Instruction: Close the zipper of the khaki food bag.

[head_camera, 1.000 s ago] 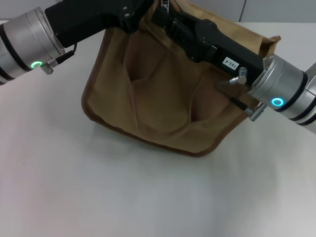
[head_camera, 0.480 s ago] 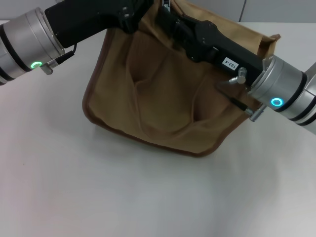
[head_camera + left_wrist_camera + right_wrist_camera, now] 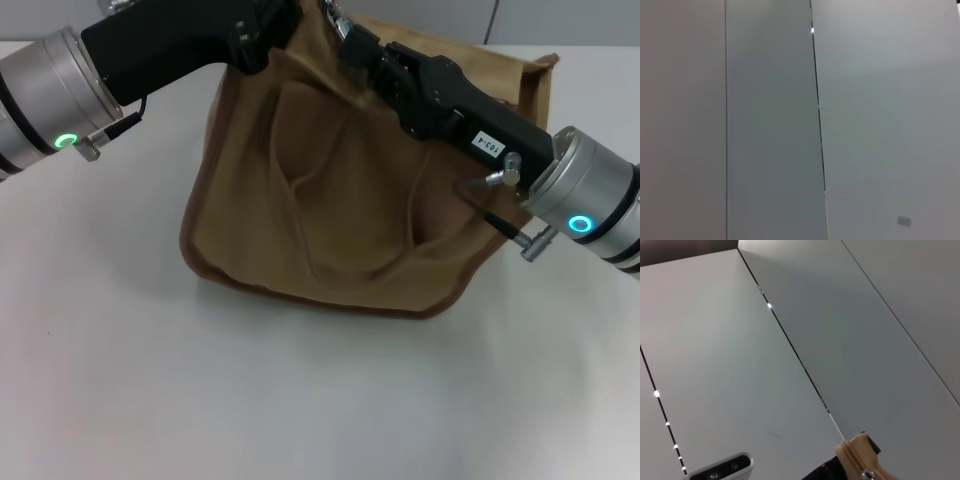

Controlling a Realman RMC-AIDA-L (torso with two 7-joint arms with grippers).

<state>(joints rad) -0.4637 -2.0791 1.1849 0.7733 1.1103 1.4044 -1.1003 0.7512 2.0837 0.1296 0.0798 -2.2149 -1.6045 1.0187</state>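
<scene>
The khaki food bag (image 3: 340,200) stands on the white table, its front with two looped handles (image 3: 300,190) facing me. My left gripper (image 3: 268,22) is at the bag's top left edge. My right gripper (image 3: 345,30) is at the top edge just right of it, its arm lying across the bag's upper right. A small silver piece (image 3: 335,14) shows between them. In the right wrist view a strip of the khaki zipper (image 3: 857,457) with its silver slider (image 3: 868,474) sits close to the camera. The rest of the zipper line is hidden behind the arms.
The white table (image 3: 300,400) spreads in front of and to both sides of the bag. The left wrist view shows only grey wall panels (image 3: 765,125). A wall stands behind the table's far edge (image 3: 560,20).
The bag has shifted to the right and a little toward me. My right arm has drawn back to the right along the top edge. The left arm has moved slightly to the left.
</scene>
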